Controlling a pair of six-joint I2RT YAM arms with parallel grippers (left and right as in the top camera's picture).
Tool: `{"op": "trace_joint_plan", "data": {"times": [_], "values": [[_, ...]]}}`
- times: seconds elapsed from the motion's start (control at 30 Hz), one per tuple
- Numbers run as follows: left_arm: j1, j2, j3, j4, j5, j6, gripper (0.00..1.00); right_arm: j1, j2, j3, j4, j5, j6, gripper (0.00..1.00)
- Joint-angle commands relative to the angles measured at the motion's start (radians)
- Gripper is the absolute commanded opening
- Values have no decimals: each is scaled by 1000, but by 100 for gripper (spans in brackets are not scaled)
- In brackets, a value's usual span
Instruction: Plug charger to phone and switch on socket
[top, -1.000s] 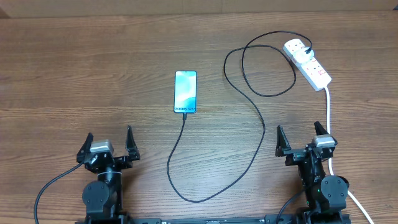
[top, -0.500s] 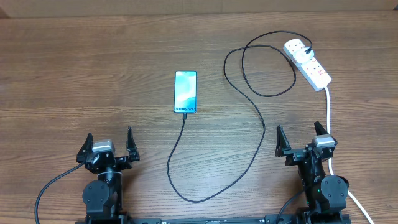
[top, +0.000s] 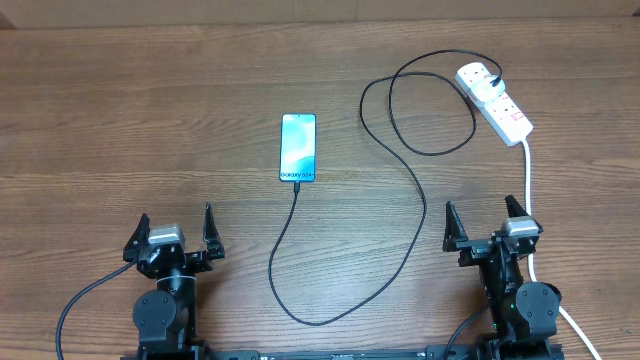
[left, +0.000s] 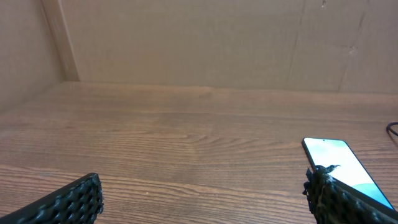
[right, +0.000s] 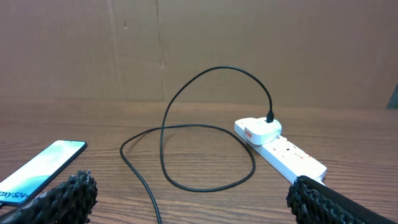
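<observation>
The phone (top: 299, 148) lies flat mid-table, its blue-teal screen reading "Galaxy S24"; it also shows in the left wrist view (left: 341, 158) and the right wrist view (right: 38, 170). The black charger cable (top: 415, 215) runs from the phone's near end in a long loop to an adapter (top: 478, 78) plugged into the white socket strip (top: 497, 102), seen in the right wrist view (right: 280, 148) too. My left gripper (top: 170, 238) is open and empty at the front left. My right gripper (top: 489, 227) is open and empty at the front right, well short of the socket.
The socket's thick white cord (top: 528, 185) runs down the right side past my right arm to the front edge. Cardboard walls (left: 199, 43) stand behind the wooden table (top: 120, 120).
</observation>
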Motion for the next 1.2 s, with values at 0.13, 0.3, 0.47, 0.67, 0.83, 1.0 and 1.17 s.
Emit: {"op": "trace_joint_plan", "data": {"times": [0.13, 0.3, 0.47, 0.67, 0.83, 1.0, 1.17], "values": [[5, -11, -4, 0, 2, 19, 100, 5, -11, -10, 6, 9, 3, 100], [5, -11, -4, 0, 2, 19, 100, 5, -11, -10, 6, 9, 3, 100], [5, -11, -4, 0, 2, 19, 100, 5, -11, -10, 6, 9, 3, 100], [5, -11, -4, 0, 2, 19, 100, 5, -11, -10, 6, 9, 3, 100], [5, -11, -4, 0, 2, 19, 100, 3, -11, -10, 6, 10, 3, 100], [5, -11, -4, 0, 2, 19, 100, -6, -11, -10, 5, 11, 2, 100], [5, -11, -4, 0, 2, 19, 100, -11, -11, -10, 5, -1, 6, 100]]}}
